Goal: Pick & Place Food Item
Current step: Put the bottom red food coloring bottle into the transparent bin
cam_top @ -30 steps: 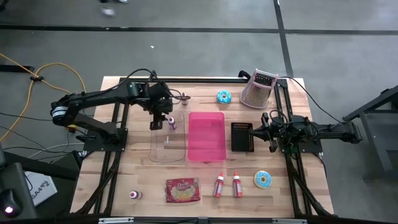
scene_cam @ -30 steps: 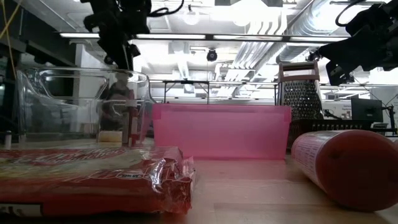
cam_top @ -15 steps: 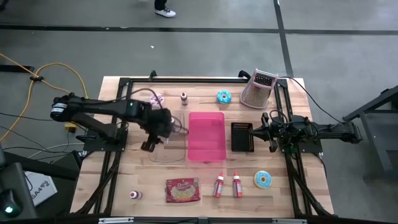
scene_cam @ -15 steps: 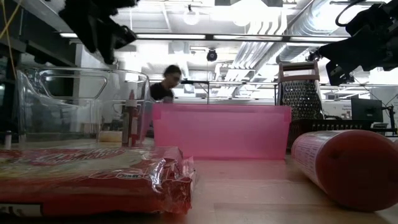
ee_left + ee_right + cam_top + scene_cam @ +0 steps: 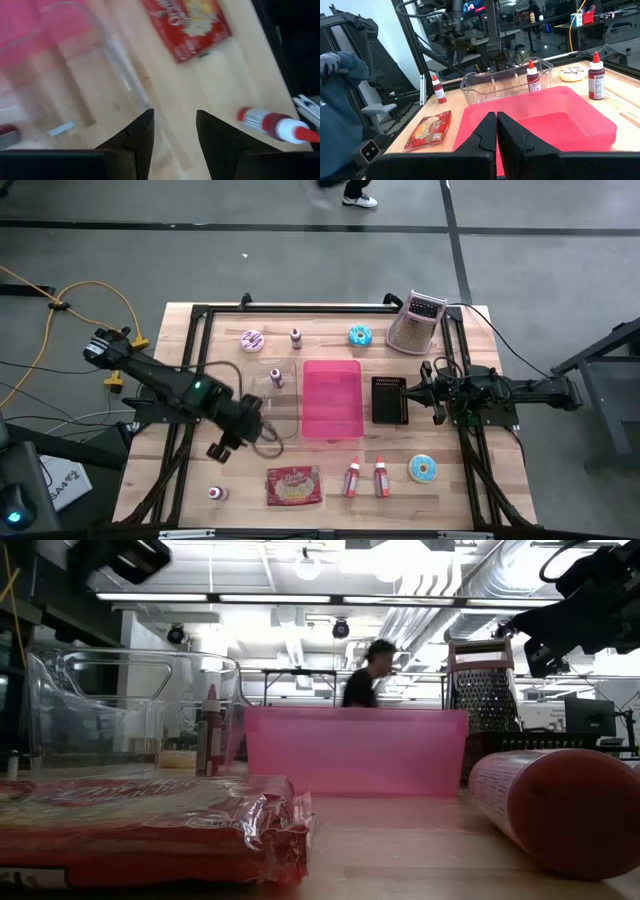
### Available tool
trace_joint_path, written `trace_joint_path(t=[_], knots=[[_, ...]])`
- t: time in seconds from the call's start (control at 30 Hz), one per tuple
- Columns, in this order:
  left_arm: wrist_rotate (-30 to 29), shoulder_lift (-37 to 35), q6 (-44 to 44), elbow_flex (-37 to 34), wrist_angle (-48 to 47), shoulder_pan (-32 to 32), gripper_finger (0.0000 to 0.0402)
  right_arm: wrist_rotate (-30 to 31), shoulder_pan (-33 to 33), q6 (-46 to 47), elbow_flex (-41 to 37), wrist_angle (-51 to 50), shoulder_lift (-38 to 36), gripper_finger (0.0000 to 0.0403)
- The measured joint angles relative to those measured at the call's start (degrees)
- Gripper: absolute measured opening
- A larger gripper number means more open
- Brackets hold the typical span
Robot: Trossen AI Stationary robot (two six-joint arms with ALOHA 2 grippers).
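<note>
Over clear bin's (image 5: 271, 402) near corner — left gripper (image 5: 228, 442) jaws apart, empty | right gripper (image 5: 428, 388) jaws together, empty

The light wooden table (image 5: 500, 470) carries a clear plastic tub (image 5: 272, 402) and, just right of it, a pink plastic bin (image 5: 332, 399) and a black tray (image 5: 388, 401). At the far edge stand a metal grater (image 5: 416, 322), a blue donut (image 5: 360, 335) and a pink donut (image 5: 251, 339). At the near edge lie a red snack packet (image 5: 294, 485) and two red bottles (image 5: 367, 477).

Clear plastic tub (image 5: 270, 402), glossy packet (image 5: 294, 486), wooden table (image 5: 486, 338)
</note>
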Motion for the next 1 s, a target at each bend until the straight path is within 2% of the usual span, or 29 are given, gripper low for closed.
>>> trace_joint_path(t=[0.53,0.77,1.0], knots=[[-10.86,0.02,-16.19,0.00,1.73,-24.92,0.0141,0.00,0.00,-0.02,0.01,0.00,0.00,0.0002],[-11.54,0.02,-18.53,0.00,4.02,-31.26,0.0141,0.00,0.00,0.00,0.01,0.00,0.00,0.0002],[-11.51,0.04,-19.20,0.00,4.44,-32.81,0.0150,0.00,0.00,-0.02,-0.01,0.00,0.00,0.0002]])
